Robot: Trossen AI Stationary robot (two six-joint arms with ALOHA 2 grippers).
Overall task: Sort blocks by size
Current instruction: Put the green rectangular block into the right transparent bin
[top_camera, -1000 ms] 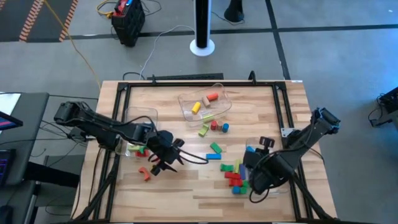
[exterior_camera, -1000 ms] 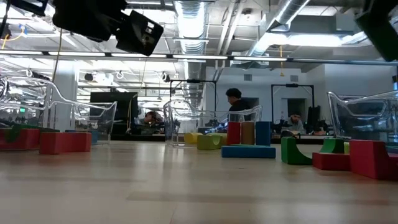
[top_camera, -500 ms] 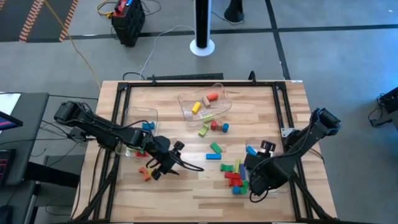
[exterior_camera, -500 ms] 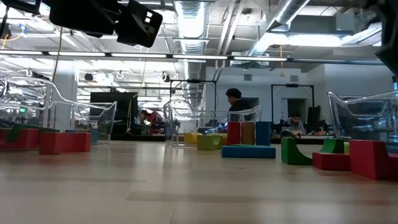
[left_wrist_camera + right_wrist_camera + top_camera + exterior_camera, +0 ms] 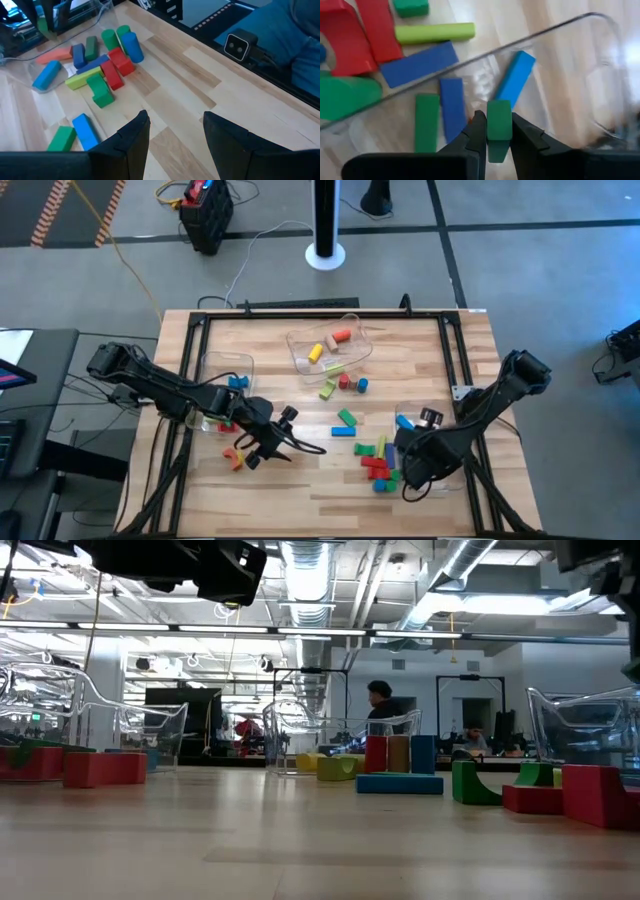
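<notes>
Loose blocks (image 5: 375, 460) lie in a cluster on the table at the near right, with more (image 5: 345, 420) toward the middle. My right gripper (image 5: 499, 125) is shut on a small green block (image 5: 499, 116) above a clear bin (image 5: 560, 37) that holds blue blocks (image 5: 515, 77) and a green one (image 5: 426, 122). My left gripper (image 5: 172, 135) hovers open over bare wood at the near left, with nothing between its fingers. A red-orange arch (image 5: 235, 458) lies on the table beside it. My right gripper pinches the green block's two opposite sides (image 5: 499, 107) between its two fingers. The fingers slant steeply down from above. The block is lifted clear, over the bin's inside, and its end sticks out past the fingertips.
A clear bin (image 5: 325, 345) with yellow and orange blocks stands at the far middle. Another bin (image 5: 225, 375) at the left holds a blue block (image 5: 237, 382). A black frame (image 5: 320, 312) runs along the table's edges. People sit in the room beyond the table (image 5: 380, 710).
My right gripper has sunk toward the clear bin at the near right, keeping the green block between its fingers. My left wrist has turned a little, which uncovers the blue block in the left bin.
</notes>
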